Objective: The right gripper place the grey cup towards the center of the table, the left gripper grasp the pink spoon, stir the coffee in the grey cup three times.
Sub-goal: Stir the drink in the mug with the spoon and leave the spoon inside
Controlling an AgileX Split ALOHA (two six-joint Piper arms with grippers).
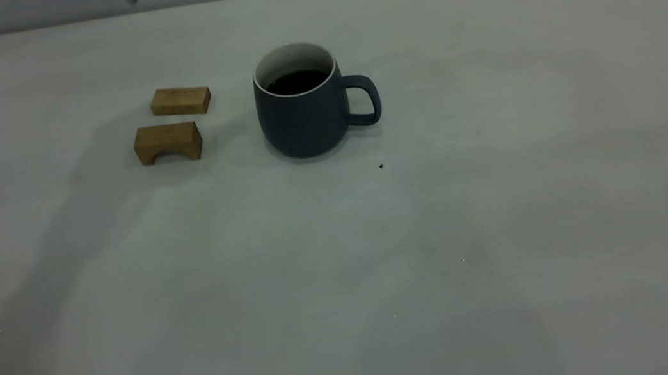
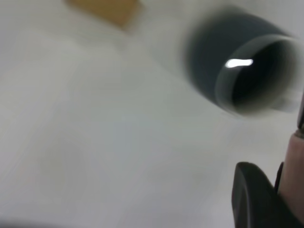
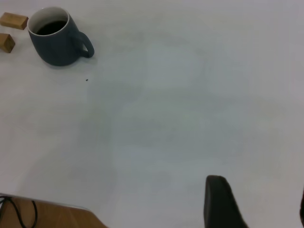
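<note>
Mug (image 1: 302,114) stands upright on the table (image 1: 506,223), a little left of centre toward the far side, handle pointing right; coffee (image 1: 296,81) dark inside it; two wooden blocks (image 1: 168,142) lie just to its left, apart from it; the left gripper (image 2: 278,199) moves in the air off to the left of the mug, clenched on a pink spoon handle (image 2: 294,166); the right gripper (image 3: 256,204) sits well off from the mug, fingers spread with nothing between them.

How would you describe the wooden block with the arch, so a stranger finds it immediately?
Start at the grey cup on the table. Two small wooden blocks lie on the side opposite its handle. The arched block is the nearer one, with a notch cut underneath, unlike the flat plain block.
</note>
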